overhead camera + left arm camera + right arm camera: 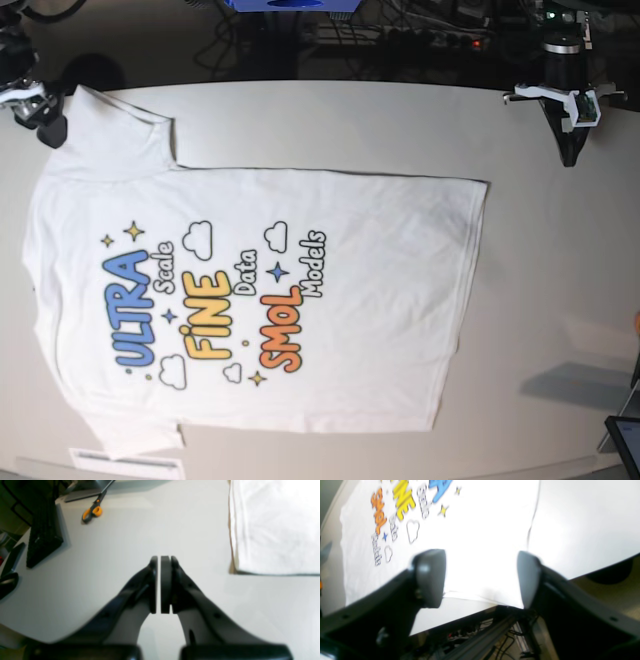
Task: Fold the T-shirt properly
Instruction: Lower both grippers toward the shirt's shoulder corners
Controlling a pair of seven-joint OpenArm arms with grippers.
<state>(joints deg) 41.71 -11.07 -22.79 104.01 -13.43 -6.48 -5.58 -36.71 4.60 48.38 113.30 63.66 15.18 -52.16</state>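
Surface, pale and wide, carries the T-shirt spread flat, print up, one sleeve just ahead of the right gripper, whose jaws stand wide apart and hold nothing. The left gripper has its jaws together, the shirt's edge off to their right. Orange-handled scissors lie well ahead to their left.
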